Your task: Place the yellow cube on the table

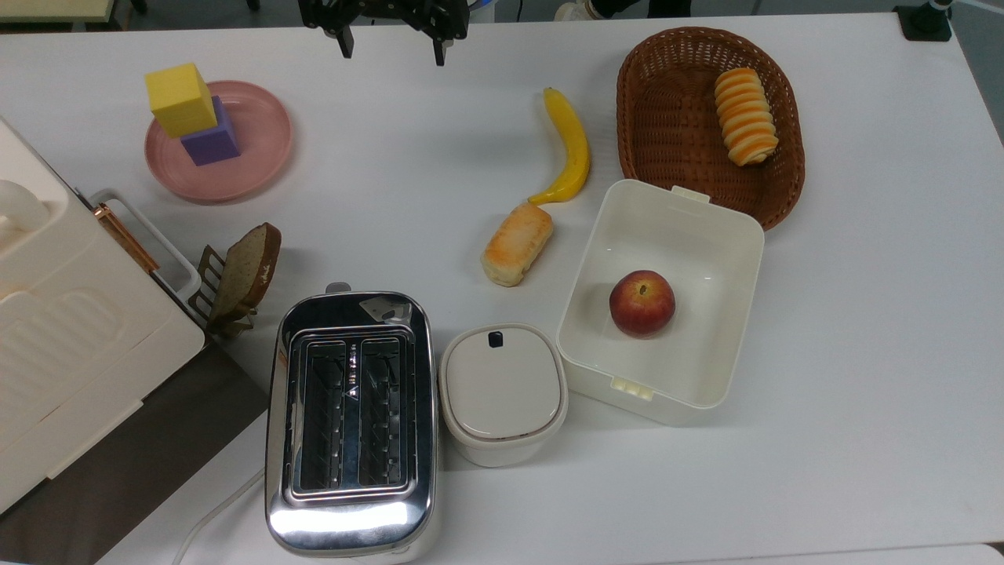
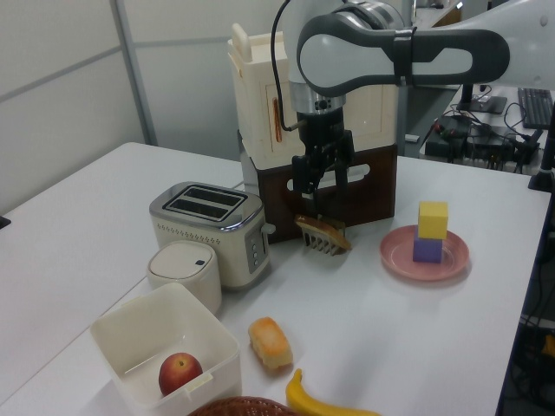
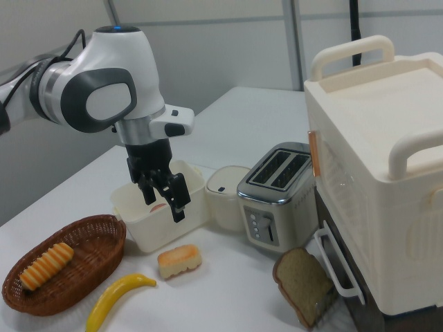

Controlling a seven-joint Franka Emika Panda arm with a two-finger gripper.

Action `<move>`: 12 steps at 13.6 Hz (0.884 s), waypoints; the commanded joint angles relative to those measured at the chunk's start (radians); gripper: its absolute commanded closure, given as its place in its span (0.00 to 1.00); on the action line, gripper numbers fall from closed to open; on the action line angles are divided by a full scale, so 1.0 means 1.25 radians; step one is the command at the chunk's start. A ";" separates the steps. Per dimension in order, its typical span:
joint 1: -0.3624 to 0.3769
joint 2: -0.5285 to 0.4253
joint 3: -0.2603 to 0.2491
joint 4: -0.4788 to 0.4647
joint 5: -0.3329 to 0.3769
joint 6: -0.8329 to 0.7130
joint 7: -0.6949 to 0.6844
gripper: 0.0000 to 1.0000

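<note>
The yellow cube (image 1: 180, 98) sits on top of a purple cube (image 1: 213, 140), and both stand on a round pink plate (image 1: 263, 153) at the top view's upper left. The left view shows the same stack, the yellow cube (image 2: 433, 219) over the purple cube (image 2: 427, 250) on the plate (image 2: 451, 262). My gripper (image 1: 392, 47) hangs open and empty above the white table (image 1: 863, 353), to the right of the plate in the top view and well apart from the cubes. It is also in the left view (image 2: 323, 180) and the right view (image 3: 167, 197).
A banana (image 1: 571, 149), a bread roll (image 1: 518, 243), a brown basket (image 1: 674, 133) holding a striped pastry, and a white box (image 1: 729, 235) with an apple fill the top view's right. A toaster (image 1: 349, 424), a lidded pot (image 1: 502, 392), a toast slice (image 1: 247, 271) and a cream appliance (image 1: 70, 314) stand in the top view's lower left.
</note>
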 commanded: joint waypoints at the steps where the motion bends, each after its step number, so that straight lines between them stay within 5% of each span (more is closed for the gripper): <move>1: 0.025 0.002 -0.010 0.008 0.000 -0.048 0.024 0.00; 12: 0.036 0.018 -0.010 -0.003 -0.001 -0.039 0.022 0.00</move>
